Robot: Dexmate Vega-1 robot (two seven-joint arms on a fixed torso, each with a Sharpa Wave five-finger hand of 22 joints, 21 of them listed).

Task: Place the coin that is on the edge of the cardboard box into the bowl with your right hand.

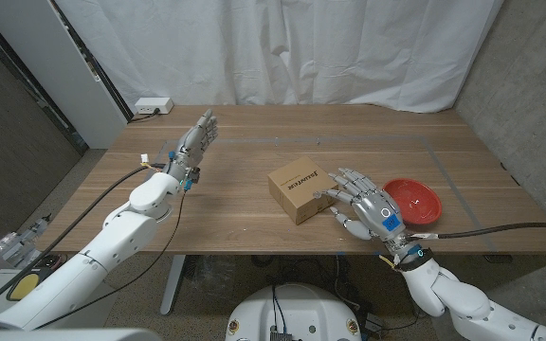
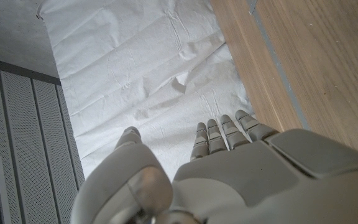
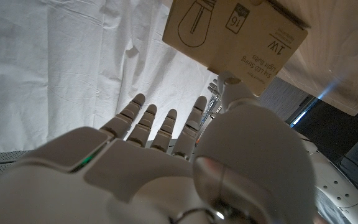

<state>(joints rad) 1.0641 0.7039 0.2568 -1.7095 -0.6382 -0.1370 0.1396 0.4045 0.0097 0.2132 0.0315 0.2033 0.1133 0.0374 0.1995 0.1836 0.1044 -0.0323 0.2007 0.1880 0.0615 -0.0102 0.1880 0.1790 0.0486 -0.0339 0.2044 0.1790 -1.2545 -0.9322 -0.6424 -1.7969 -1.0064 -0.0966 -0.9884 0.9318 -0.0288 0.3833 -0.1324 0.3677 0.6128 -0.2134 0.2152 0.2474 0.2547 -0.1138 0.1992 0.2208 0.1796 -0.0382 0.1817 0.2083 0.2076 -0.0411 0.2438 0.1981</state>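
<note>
**Right robot hand at the box, coin not yet in my grasp**

Starting on my left: the left robot hand (image 1: 194,142) is raised over the far left part of the bench (image 1: 254,213), fingers apart and straight, holding nothing, well clear of the work.

Moving right, the cardboard box (image 1: 298,188) sits mid-bench, and my right robot hand (image 1: 366,206) is just beside it on its right, fingers spread and reaching toward the box's right edge, fingertips at or touching it. Nothing is pinched that I can see. The coin should be on that edge, just ahead of the fingertips, but it is too small for me to make out. The red bowl (image 1: 415,200) lies just beyond the hand's right side.

I judge the coin to be light, rigid, thin and slippery, easily knocked off. I would pinch it across its faces where it overhangs the edge.
</note>
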